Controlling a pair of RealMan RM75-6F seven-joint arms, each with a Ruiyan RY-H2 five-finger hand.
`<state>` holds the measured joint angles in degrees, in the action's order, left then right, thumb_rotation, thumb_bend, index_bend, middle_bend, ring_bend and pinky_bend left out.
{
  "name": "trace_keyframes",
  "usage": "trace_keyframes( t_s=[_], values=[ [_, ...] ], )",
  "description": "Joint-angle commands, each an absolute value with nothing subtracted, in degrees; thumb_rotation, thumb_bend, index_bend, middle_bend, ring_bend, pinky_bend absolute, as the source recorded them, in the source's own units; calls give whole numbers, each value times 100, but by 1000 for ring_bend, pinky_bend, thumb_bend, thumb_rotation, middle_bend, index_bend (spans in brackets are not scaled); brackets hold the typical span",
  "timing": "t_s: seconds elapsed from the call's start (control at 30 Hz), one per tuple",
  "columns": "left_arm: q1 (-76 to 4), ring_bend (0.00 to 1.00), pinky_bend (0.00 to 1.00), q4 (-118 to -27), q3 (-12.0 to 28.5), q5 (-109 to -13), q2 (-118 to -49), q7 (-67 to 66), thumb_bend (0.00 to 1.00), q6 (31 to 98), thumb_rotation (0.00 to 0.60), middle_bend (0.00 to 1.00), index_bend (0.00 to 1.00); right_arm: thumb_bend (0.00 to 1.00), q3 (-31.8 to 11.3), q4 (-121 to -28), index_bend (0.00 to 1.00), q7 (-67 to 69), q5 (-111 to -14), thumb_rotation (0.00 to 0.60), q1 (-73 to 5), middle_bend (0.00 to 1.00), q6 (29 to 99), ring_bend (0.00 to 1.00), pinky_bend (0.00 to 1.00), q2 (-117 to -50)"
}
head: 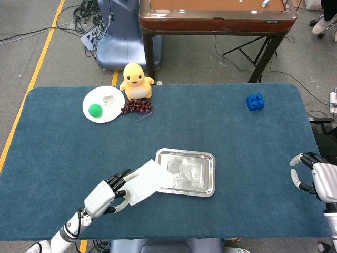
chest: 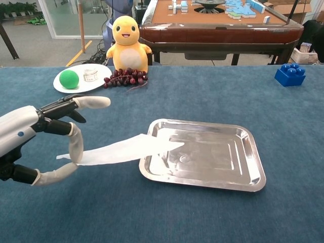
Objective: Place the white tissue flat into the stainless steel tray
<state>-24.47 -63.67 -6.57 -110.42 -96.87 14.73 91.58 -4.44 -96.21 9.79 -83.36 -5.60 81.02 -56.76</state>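
Currently: thin white tissue sheet (chest: 124, 149), pinched at near end by left hand (chest: 38, 144), stretched level, far corner overhanging left rim of shallow rectangular stainless steel tray (chest: 202, 154). Mostly outside tray. Risk: folding or draping over rim if released short. Open blue cloth all round tray. Right hand (head: 316, 178) idle, fingers loosely apart, near right table edge.

Tray (chest: 251, 161): polished metal, glossy, mirror-like with faint scuffing on the floor. Tissue (chest: 126, 149): thin white paper, matt, limp. Table covering (chest: 202, 96): blue cloth, matt, short nap. Left hand (chest: 45, 139): smooth white plastic shell with black matt inner parts. Duck toy (chest: 125, 43): yellow plush, soft. Block (chest: 289, 74): blue glossy plastic. Plate (chest: 83, 81): smooth white.
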Motion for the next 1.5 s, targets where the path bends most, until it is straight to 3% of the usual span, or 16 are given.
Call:
trace_keyframes(
  t_s=[0.03, 0.33, 0.93, 1.5],
  values=[
    [-2510, 0, 220, -6315, -652, -11045, -9668, 1389, 480, 9074, 600, 94, 652, 461, -447, -9623, 477, 985, -8339, 600, -557, 415, 8111, 274, 366, -5674],
    [-2713, 0, 91, -5929, -593, -11405, -9699, 876, 480, 9345, 600, 0, 657, 461, -455, -9622, 477, 1010, -8345, 600, -548, 415, 8130, 273, 367, -5662],
    [-2884, 0, 84, -5212, -696, -11679, -9943, 1048, 479, 9949, 600, 0, 648, 461, -480, -9629, 477, 1081, -8340, 600, -517, 415, 8186, 273, 367, -5622],
    [-3024, 0, 84, -5276, -950, -12036, -9780, 618, 479, 10156, 600, 0, 647, 461, -499, -9645, 477, 1151, -8350, 600, -481, 415, 8253, 274, 367, -5577]
  ],
)
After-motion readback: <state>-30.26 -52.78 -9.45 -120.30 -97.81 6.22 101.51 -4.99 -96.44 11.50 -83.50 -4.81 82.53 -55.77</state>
